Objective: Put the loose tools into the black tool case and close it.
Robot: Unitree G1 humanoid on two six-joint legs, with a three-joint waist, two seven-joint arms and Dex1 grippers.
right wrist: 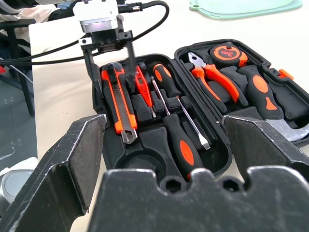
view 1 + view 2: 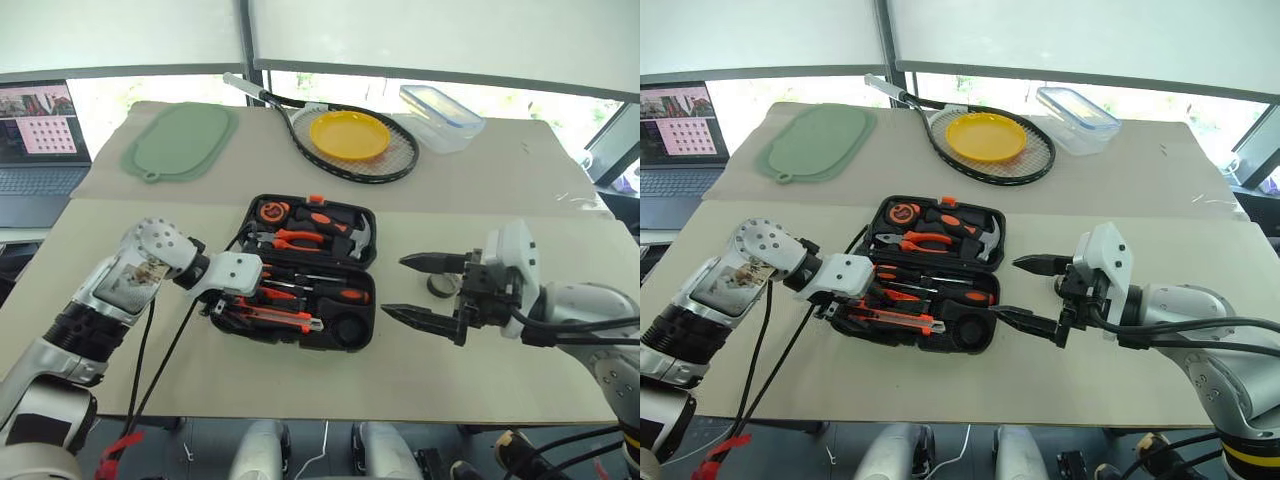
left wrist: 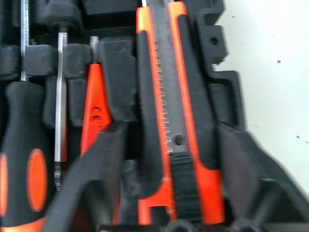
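The left pincer (image 1: 110, 65) straddles the ribbed orange-and-black utility knife (image 1: 118, 104), fingers spread, gripping nothing; the knife lies in a moulded slot of the hard black tool case (image 2: 352, 333). The right pincer (image 2: 415, 288) gapes wide, empty, beside the case.

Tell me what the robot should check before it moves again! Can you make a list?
1. Knife lying in its slot in the case: ok.
2. Left gripper let go of the knife: ok, fingers stand either side, apart.
3. Both screwdrivers in the case: ok.
4. Round slot filled: not ok, empty.
5. Tape roll packed: not ok, on table beside the right gripper.
6. Lid shut: not ok.
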